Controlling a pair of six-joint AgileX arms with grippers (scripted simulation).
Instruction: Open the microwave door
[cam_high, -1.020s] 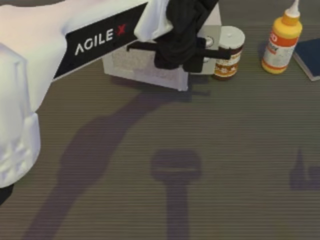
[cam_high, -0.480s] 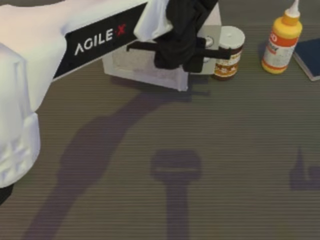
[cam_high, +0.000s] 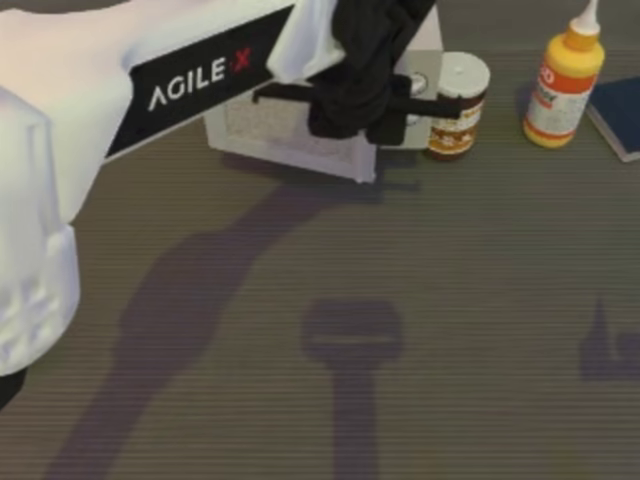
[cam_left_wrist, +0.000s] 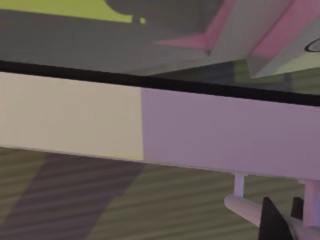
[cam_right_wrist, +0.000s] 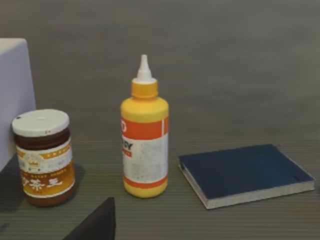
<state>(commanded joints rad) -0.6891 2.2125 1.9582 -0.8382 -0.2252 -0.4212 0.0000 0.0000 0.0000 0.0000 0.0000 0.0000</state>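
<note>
Top view: left end effector (cam_high: 385, 100) sits at the microwave (cam_high: 425, 45) front, at the far middle of the counter (cam_high: 400, 300); the door (cam_high: 290, 135) angles slightly outward; left wrist view shows fingertips (cam_left_wrist: 272, 220) astride the door's handle (cam_left_wrist: 245, 207), clenched on it; right arm unseen, its grip untellable.

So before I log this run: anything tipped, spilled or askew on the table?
Nothing stands out. The jar and bottle stand upright with lids on, the book lies flat, and the left gripper is at the microwave door.
</note>
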